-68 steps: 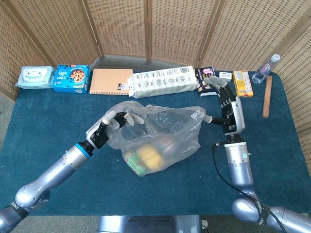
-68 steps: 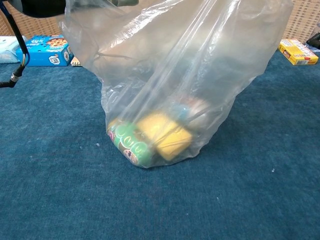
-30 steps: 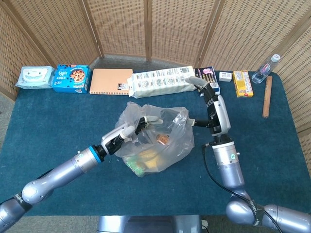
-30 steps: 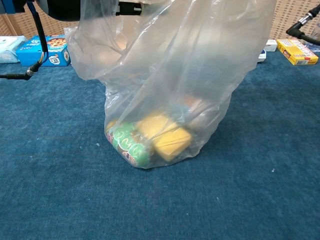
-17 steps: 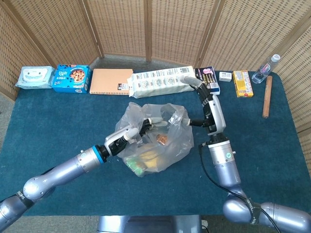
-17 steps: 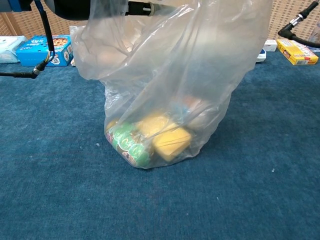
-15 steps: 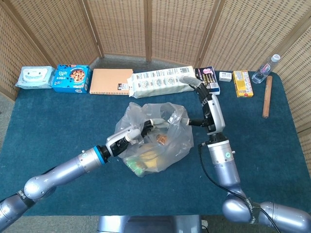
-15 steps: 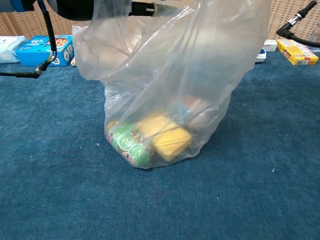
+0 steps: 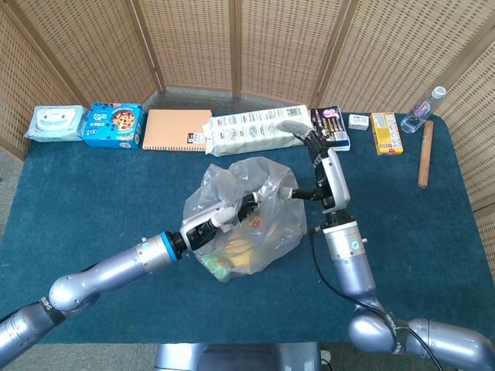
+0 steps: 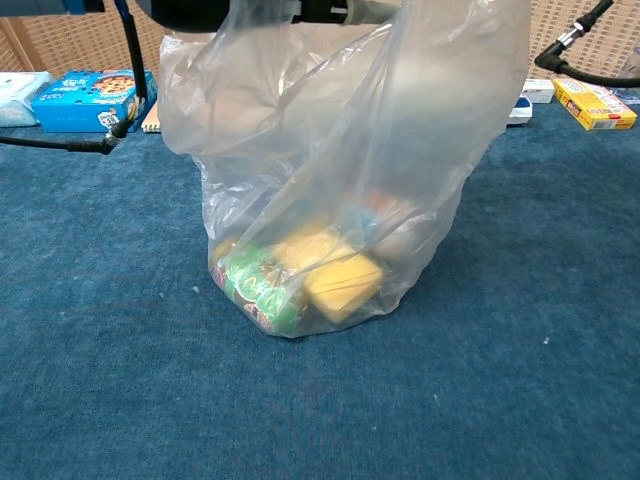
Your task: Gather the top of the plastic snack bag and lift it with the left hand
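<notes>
The clear plastic snack bag (image 9: pixel 259 224) stands on the blue table (image 9: pixel 93 185), holding a green can (image 10: pixel 256 290) and a yellow packet (image 10: pixel 342 281). My left hand (image 9: pixel 230 216) reaches in from the left and grips the bag's crumpled top, its fingers curled into the plastic. My right hand (image 9: pixel 315 166) is at the bag's right rim; its thumb presses the plastic there and its other fingers point up and away. In the chest view the bag (image 10: pixel 340 170) fills the middle and its top runs out of frame, so neither hand's grip shows there.
Along the far edge lie a wipes pack (image 9: pixel 54 122), a blue cookie box (image 9: pixel 114 125), an orange notebook (image 9: pixel 176 130), a long white package (image 9: pixel 259 131), a dark box (image 9: pixel 331 124), a yellow box (image 9: pixel 386 133), a bottle (image 9: pixel 424 110) and a wooden stick (image 9: pixel 425 153). Wicker screens stand behind.
Both hands have come closer together. The left hand moved right into the bag's top, the right hand shifted left, and the bag's mouth has narrowed and bunched.
</notes>
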